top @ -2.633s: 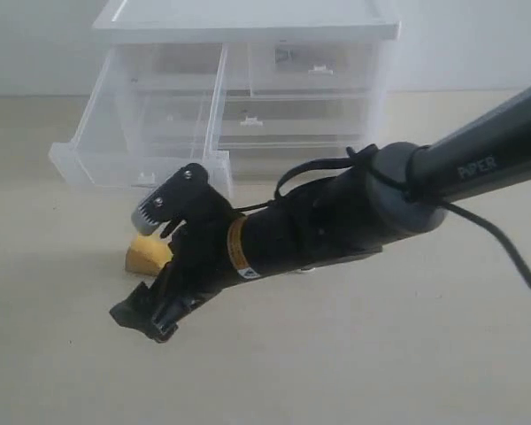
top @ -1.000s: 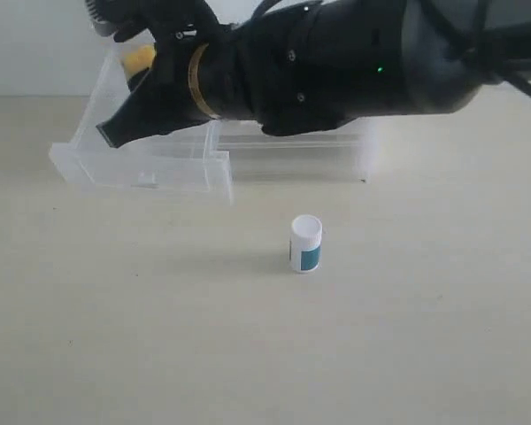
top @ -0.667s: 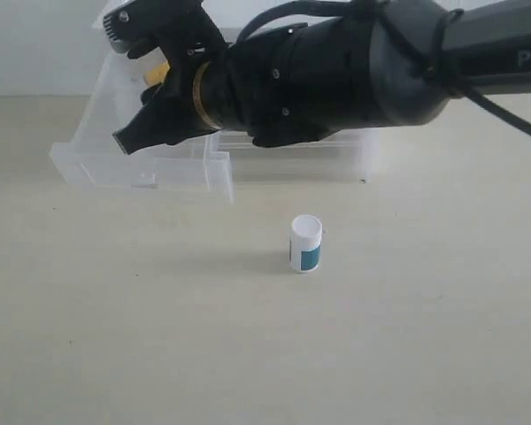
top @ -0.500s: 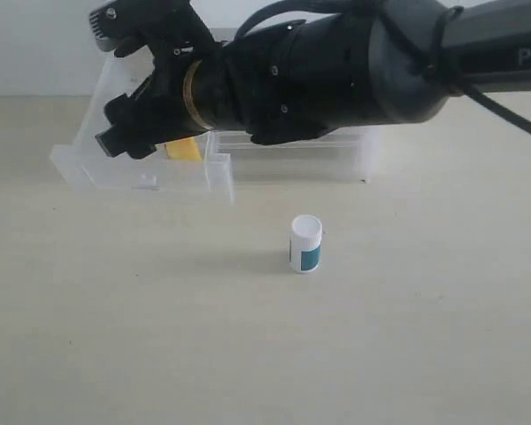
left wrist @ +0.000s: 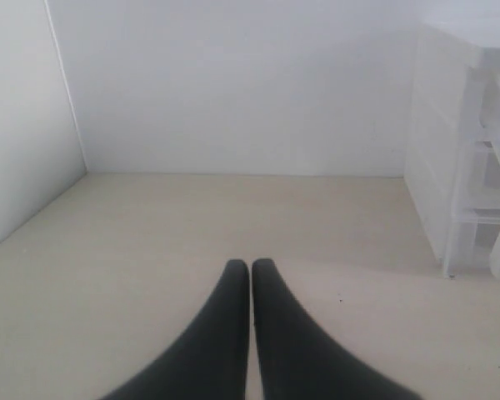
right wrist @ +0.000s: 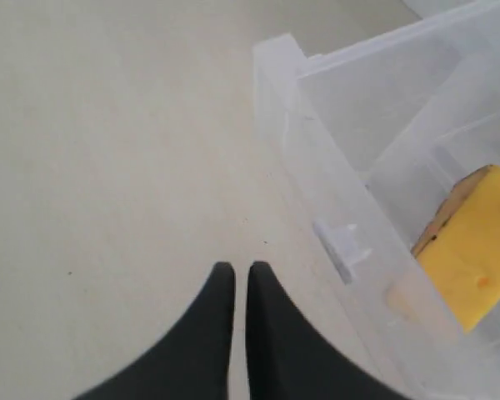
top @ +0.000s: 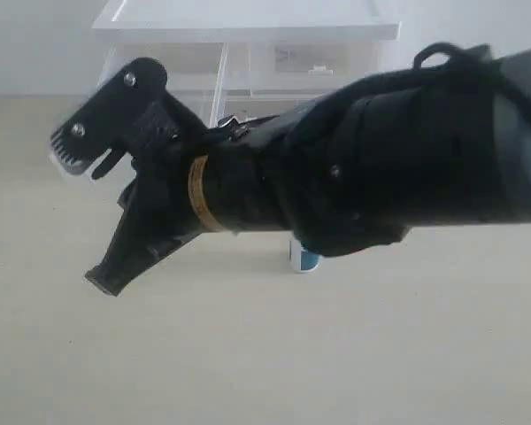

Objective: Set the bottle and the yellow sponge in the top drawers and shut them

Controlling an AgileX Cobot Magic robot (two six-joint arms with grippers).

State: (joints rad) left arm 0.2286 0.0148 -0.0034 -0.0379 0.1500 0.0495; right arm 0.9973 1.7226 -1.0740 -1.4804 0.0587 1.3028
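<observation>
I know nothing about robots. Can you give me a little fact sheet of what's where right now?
sponge: lying inside the open drawer
bottle: on the table, outside the drawers, mostly hidden behind the right arm
right gripper: shut, empty, over the table beside the open drawer's front
left gripper: shut, empty, off beside the cabinet
not yet done: bottle in, drawers closed

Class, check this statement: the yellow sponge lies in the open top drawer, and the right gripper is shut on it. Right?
No. The yellow sponge does lie in the open top drawer, but the right gripper is shut on nothing; the right wrist view shows its fingertips together outside the drawer, apart from the sponge.
</observation>
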